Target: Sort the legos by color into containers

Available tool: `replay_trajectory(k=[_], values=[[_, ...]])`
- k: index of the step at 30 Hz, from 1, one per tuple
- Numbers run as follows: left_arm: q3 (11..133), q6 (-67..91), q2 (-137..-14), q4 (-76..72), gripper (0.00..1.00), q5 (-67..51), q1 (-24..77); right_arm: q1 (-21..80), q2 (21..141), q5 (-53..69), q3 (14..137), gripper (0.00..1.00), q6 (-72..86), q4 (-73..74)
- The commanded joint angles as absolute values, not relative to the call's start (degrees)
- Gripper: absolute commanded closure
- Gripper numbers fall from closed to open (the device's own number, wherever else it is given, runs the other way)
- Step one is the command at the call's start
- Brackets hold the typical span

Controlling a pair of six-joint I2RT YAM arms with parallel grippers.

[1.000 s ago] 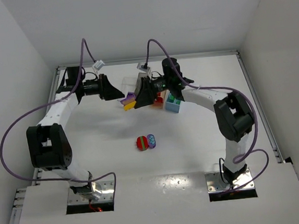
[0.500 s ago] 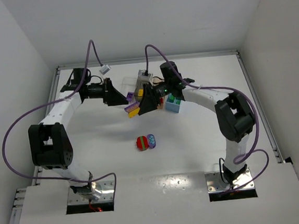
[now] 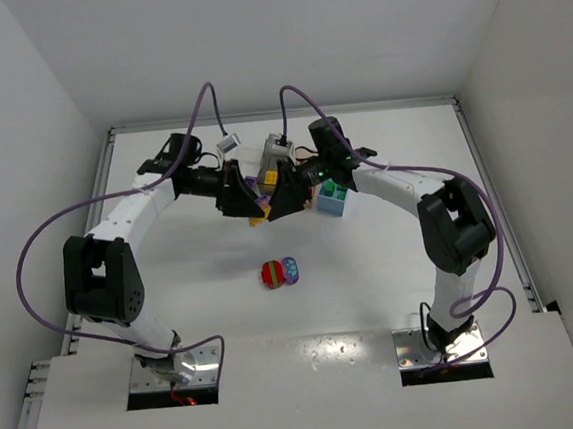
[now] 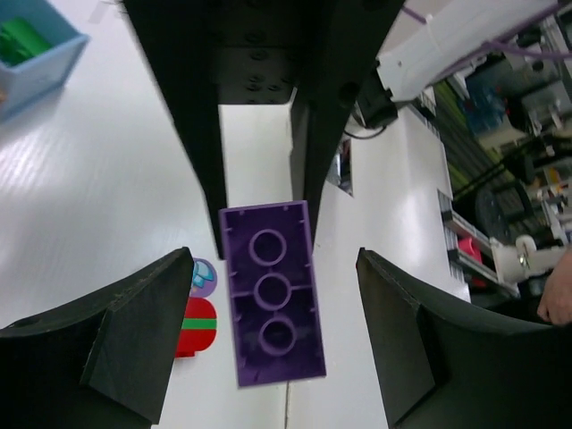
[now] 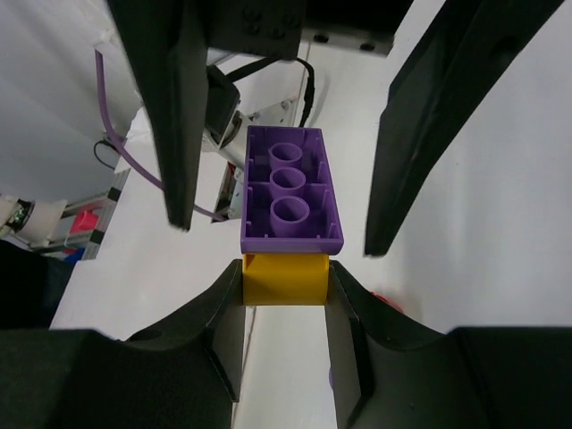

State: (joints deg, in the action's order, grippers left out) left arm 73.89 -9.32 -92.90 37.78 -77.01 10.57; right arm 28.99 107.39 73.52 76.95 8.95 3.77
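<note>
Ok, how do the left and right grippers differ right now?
The left gripper is open; the right gripper is shut on the yellow brick. The left's fingers flank the purple brick with gaps on both sides, while the right's press the yellow brick's sides. Shared: both are black, two-fingered, and face each other at the same purple-and-yellow stack.

— Which colours do you see?
— My fingers are black. Between them a yellow brick, topped by a purple brick. The round lego is red, green-striped.
</note>
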Motion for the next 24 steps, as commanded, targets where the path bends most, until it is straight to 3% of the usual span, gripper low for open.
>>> replay_trajectory(k=[1, 4, 5, 6, 9, 12, 17, 21, 24], values=[[76.2, -16.6, -92.37, 43.14, 0.2, -78.22, 12.65, 28.83, 106.35, 75.05, 79.54, 1.0, 6.68, 2.9], [79.18, -25.37, -93.6, 52.0, 0.25, -75.5, 14.06, 28.83, 106.35, 75.06, 79.54, 1.0, 6.68, 2.9], [80.41, -28.79, -95.52, 59.25, 0.29, -75.5, 14.76, 28.83, 106.35, 75.06, 79.54, 1.0, 6.68, 2.9], [83.2, -36.4, -96.84, 63.41, 0.4, -75.5, 14.77, 28.83, 106.35, 75.06, 79.54, 1.0, 6.68, 2.9], [86.57, -45.28, -101.42, 74.53, 0.48, -78.64, 13.72, 28.83, 105.74, 75.06, 78.14, 1.0, 6.16, 2.9], [87.88, -46.85, -101.43, 74.53, 0.35, -78.76, 12.48, 28.83, 105.12, 75.06, 76.12, 1.0, 5.45, 3.52], [88.51, -46.85, -101.43, 74.53, 0.29, -78.75, 12.48, 29.36, 103.1, 75.06, 74.27, 1.0, 4.39, 4.66], [89.03, -46.85, -101.43, 74.53, 0.29, -78.75, 12.48, 29.36, 103.1, 74.53, 73.75, 1.0, 3.87, 5.71], [89.03, -46.85, -101.43, 74.53, 0.34, -78.75, 12.48, 29.36, 102.57, 74.53, 73.74, 1.0, 3.87, 5.71]])
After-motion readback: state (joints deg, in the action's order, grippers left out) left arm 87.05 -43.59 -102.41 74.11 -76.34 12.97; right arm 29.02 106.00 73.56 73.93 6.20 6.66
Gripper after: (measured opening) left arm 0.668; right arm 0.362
